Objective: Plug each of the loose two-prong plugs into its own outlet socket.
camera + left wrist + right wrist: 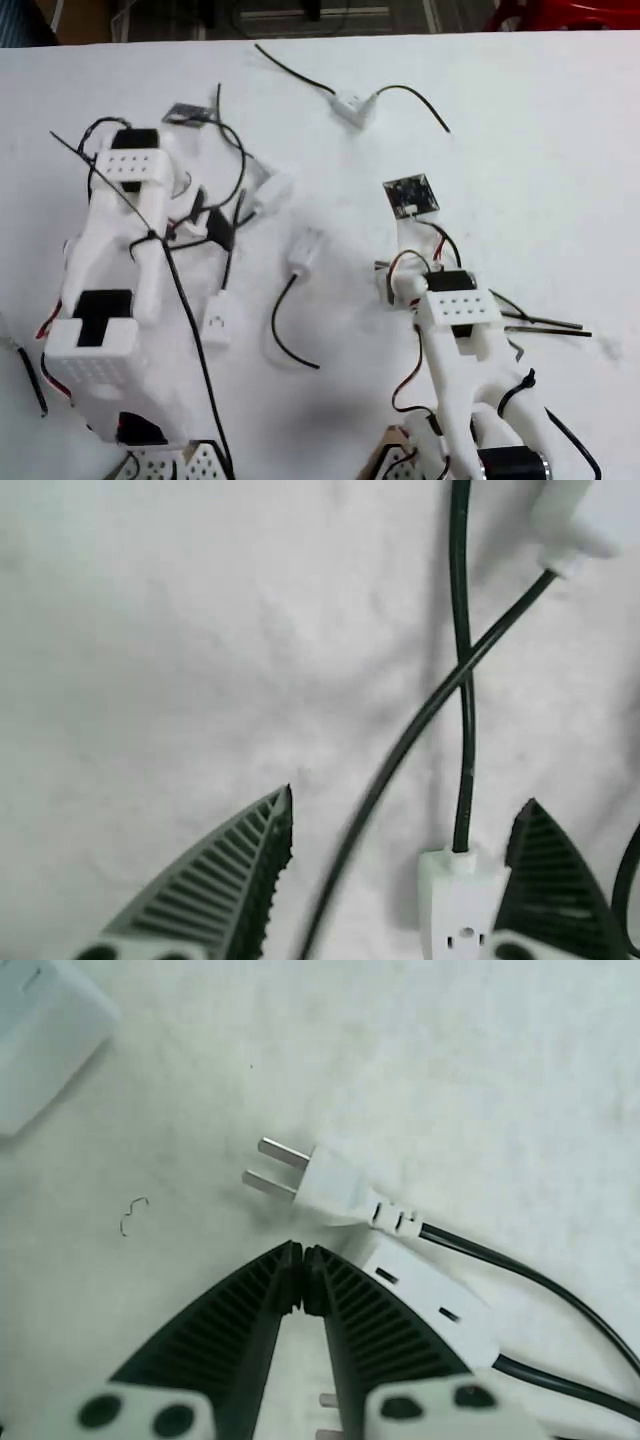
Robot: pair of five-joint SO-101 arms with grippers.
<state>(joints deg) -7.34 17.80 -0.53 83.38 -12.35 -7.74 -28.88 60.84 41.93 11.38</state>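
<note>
Dark ribbed fingers (240,870) of the left end effector (409,796) stand spread wide above the white bench (150,630). A white outlet socket (455,900) lies just inside one finger. Its black cord (463,780) runs away from the end effector and is crossed by a second cord (400,745), which ends at a blurred white body (590,515) farther off.

The right end effector (302,1252) has its tips pressed together with nothing between them. Just past the tips lies a white two-prong plug (335,1188), its prongs bare. Just beside it is a white slotted socket (430,1305). Each trails a black lead. A tiny wire curl (133,1215) lies near the plug.

From above, a small circuit board (410,195) lies ahead of the right arm, with thin black rods (545,322) to one side of the arm. Another socket rests between the two arms.
</note>
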